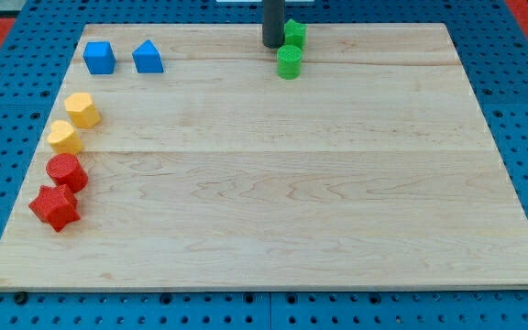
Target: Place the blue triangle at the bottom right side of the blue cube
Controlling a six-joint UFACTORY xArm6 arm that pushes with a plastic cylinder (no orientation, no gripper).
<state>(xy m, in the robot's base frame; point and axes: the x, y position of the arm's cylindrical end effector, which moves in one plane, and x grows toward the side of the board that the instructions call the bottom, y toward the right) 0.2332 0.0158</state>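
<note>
My tip (272,45) stands at the top of the table (264,229), just left of a green block (294,34) at the top edge and just above and left of a green cylinder (289,62); there are no fingers here, only the bare rod, and it holds nothing. It is well apart from both task pieces. The blue triangle (148,58) lies near the top left, just to the right of the blue cube (100,57) and level with it, the two close but apart. I judge the task barely begun: the triangle is on the right side already but needs nudging downward. Two yellow blocks (82,109) (64,137), a red cylinder (67,171) and a red star (55,207) line the left edge.
</note>
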